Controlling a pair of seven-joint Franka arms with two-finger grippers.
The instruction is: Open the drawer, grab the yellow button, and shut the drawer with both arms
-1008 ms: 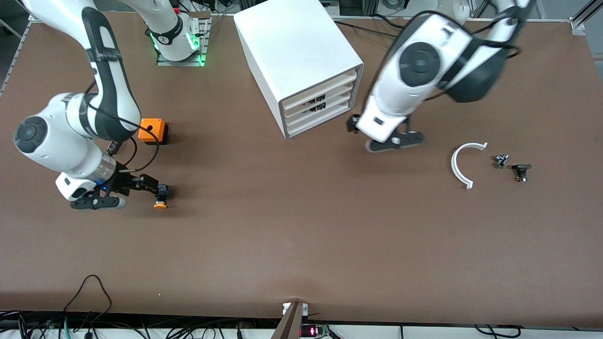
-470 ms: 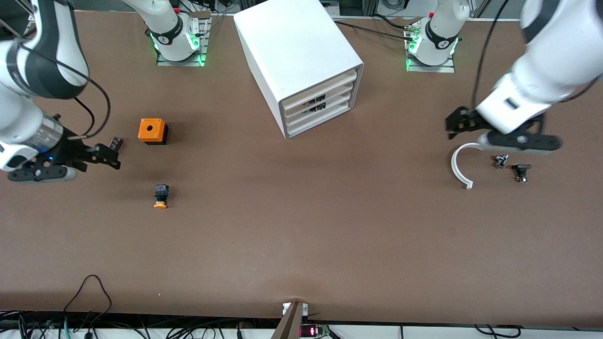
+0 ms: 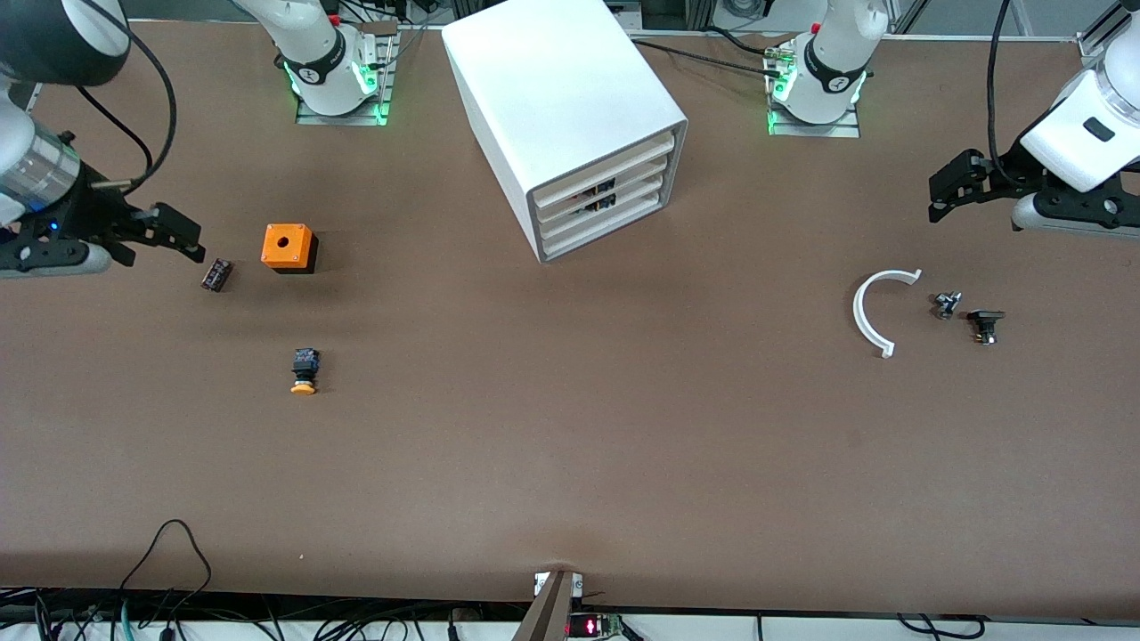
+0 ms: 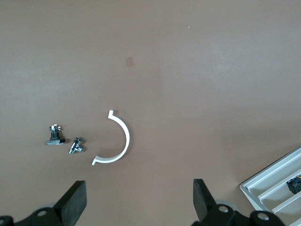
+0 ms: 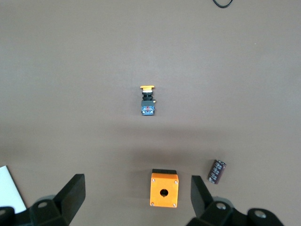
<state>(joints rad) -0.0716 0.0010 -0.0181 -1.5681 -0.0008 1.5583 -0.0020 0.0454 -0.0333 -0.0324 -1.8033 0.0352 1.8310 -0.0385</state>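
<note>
The white cabinet (image 3: pixel 561 89) stands at the table's back middle. Its topmost drawer (image 3: pixel 602 169) sits pushed in, flush with the three below it. The button (image 3: pixel 304 371), an orange cap on a black and blue body, lies on its side on the bare table, nearer the front camera than the orange cube (image 3: pixel 288 247). My right gripper (image 3: pixel 174 233) hangs open and empty high over the right arm's end of the table; its wrist view shows the button (image 5: pixel 148 101) well below. My left gripper (image 3: pixel 948 191) is open and empty over the left arm's end.
A small dark cylinder (image 3: pixel 216 274) lies beside the orange cube (image 5: pixel 164 188). A white curved strip (image 3: pixel 873 312) and two small dark parts (image 3: pixel 946 304) (image 3: pixel 985 323) lie toward the left arm's end. The cabinet's corner (image 4: pixel 275 183) shows in the left wrist view.
Both arms have swung up and outward to their own ends of the table. The right gripper drew away from the button, which stays put. The left gripper left the cabinet's front.
</note>
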